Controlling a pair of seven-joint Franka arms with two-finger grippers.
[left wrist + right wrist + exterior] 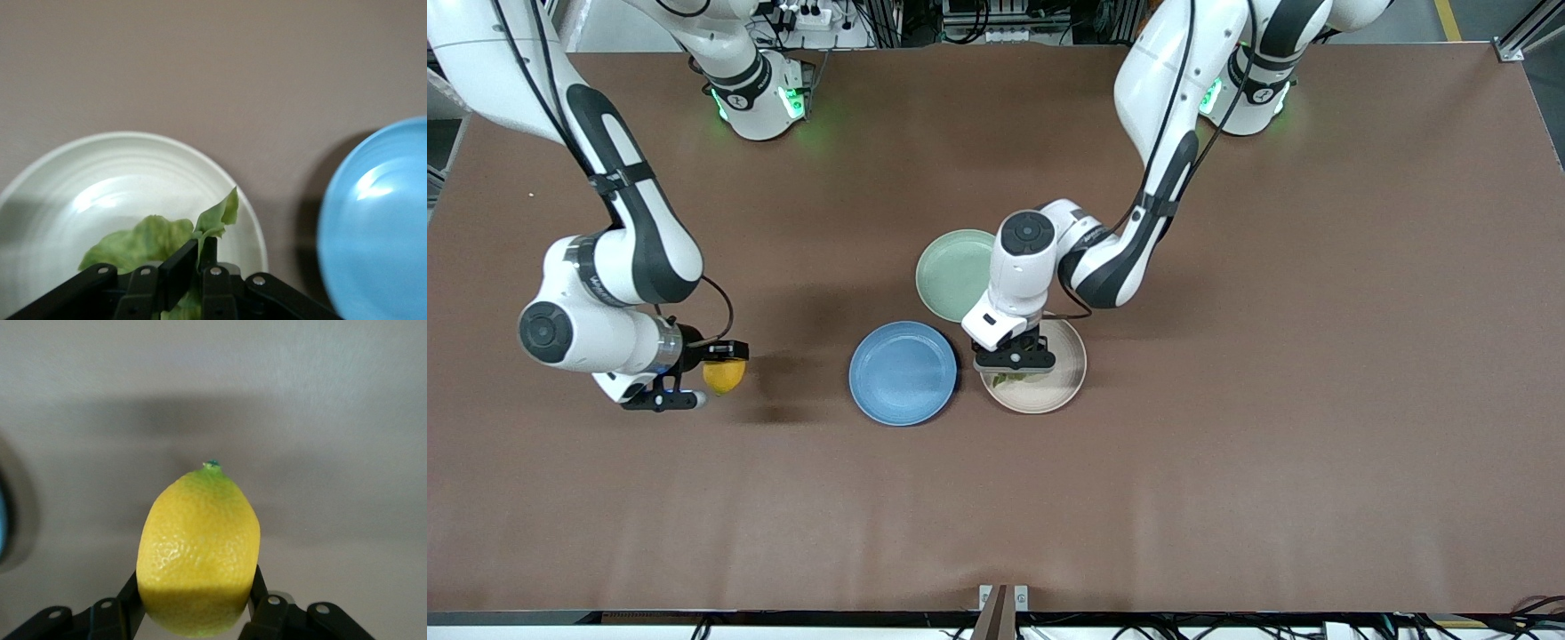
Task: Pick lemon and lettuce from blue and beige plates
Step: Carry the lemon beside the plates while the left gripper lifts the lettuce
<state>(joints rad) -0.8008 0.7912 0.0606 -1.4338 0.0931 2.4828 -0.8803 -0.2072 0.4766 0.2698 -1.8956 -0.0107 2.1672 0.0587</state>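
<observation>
Table [1227, 462]: I see a brown surface carrying three plates near its middle.
Blue plate [903, 373]: bare, just beside the beige plate, toward the right arm's end.
Beige plate [1063, 391]: it is empty.
Mint-green plate [951, 271]: farther from the front camera than both.
Left gripper [1016, 361]: in the air above the beige plate, fingers clenched on the lettuce [157, 240].
Right gripper [698, 373]: in the air over bare table, toward the right arm's end, grasping the lemon [724, 376].

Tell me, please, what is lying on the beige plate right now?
Nothing; the lettuce is in the air above the beige plate, pinched by the shut left gripper. The gripper body covers the leaf's lower part and the plate beneath it.
</observation>
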